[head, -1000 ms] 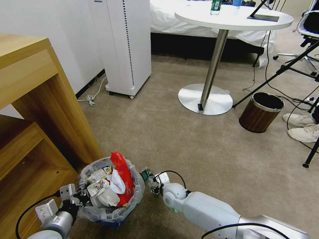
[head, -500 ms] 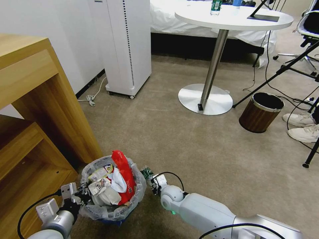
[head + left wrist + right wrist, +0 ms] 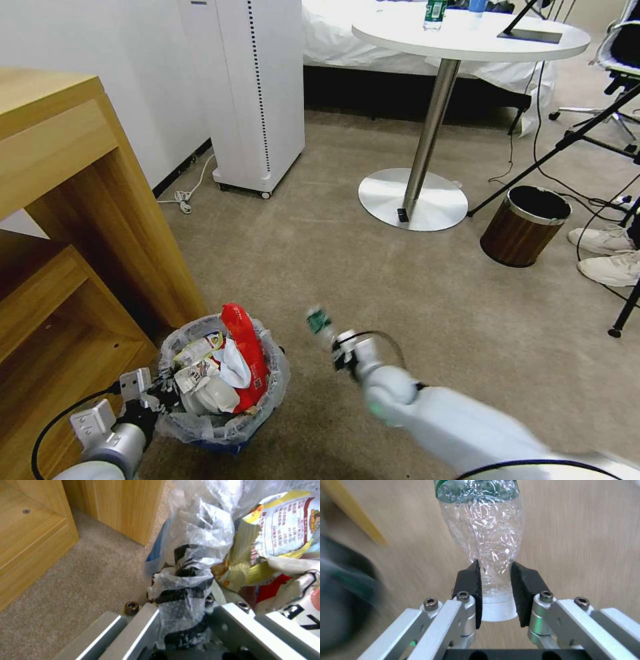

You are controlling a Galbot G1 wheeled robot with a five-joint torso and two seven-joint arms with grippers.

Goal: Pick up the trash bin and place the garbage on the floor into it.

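You've got two bins: one blue trash bin lower left, one brown wood-pattern bin right of centre. Three bottles: one green-labelled bottle lower centre, two bottles on the round counter, top. Two white sneakers at right edge. One red wrapper sticking up from the blue one. Two grippers: left, right.

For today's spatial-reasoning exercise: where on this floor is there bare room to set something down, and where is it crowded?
Bare carpet lies between the trash bin, white tower unit, table base and brown bin. Crowded: cables and tripod legs at right; the blue bin itself is heaped.
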